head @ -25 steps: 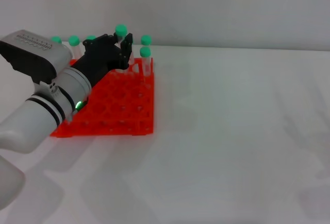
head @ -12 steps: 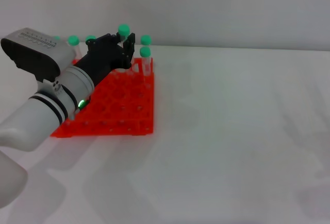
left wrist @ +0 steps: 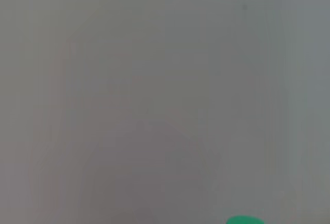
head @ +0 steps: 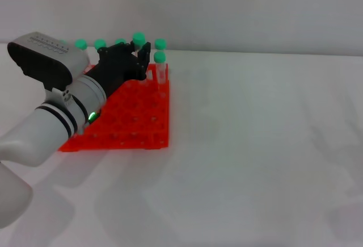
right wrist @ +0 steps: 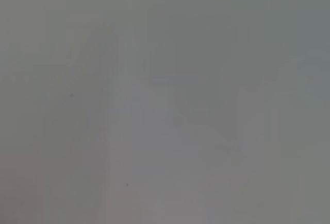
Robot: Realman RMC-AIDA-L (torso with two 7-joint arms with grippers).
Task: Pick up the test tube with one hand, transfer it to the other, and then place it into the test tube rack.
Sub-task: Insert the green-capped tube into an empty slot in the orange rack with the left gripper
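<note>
The orange-red test tube rack (head: 136, 119) stands on the white table at the left in the head view. My left gripper (head: 140, 54), on the green-lit arm, reaches over the rack's far edge and is shut on the test tube; its green cap (head: 138, 37) stands just above the fingers and its body is hidden by them. The same cap shows at the edge of the left wrist view (left wrist: 245, 220). The right gripper is out of view; its wrist view shows only blank grey.
Other green-capped tubes stand along the rack's far row (head: 100, 44) and at its far right corner (head: 160, 58). The white table (head: 261, 145) stretches to the right of the rack. A pale wall rises behind.
My left arm has moved a little to the right, and the held tube's cap has come down slightly.
</note>
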